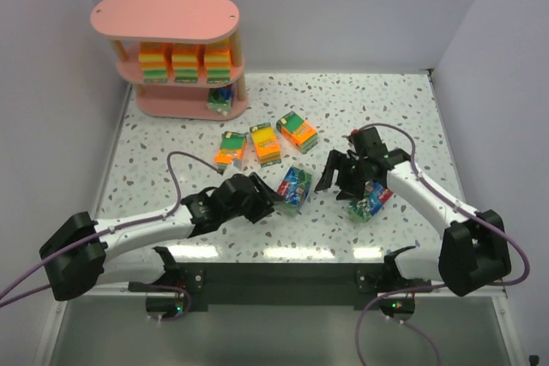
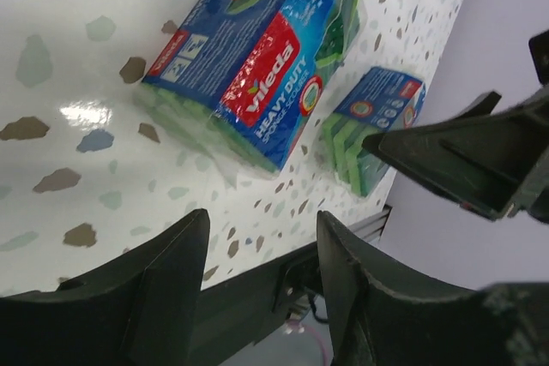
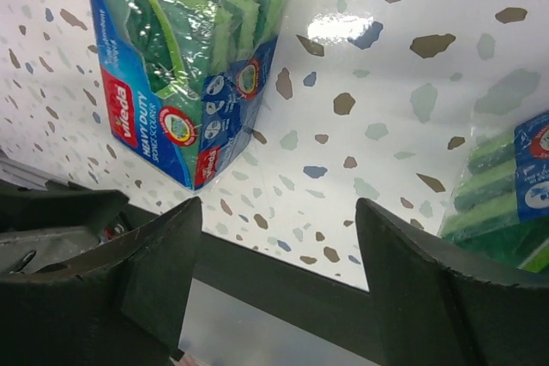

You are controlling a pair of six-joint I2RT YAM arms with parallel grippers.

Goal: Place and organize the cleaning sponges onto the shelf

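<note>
Pick-up step: left gripper (image 1: 266, 200) and right gripper (image 1: 340, 176), both spread and empty, flank the mid-frame blue sponge pack (image 1: 296, 186); 1 must pinch it.

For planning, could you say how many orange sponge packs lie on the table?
3, in a row before the shelf: left pack, middle pack, right pack; more may be hidden.
</note>
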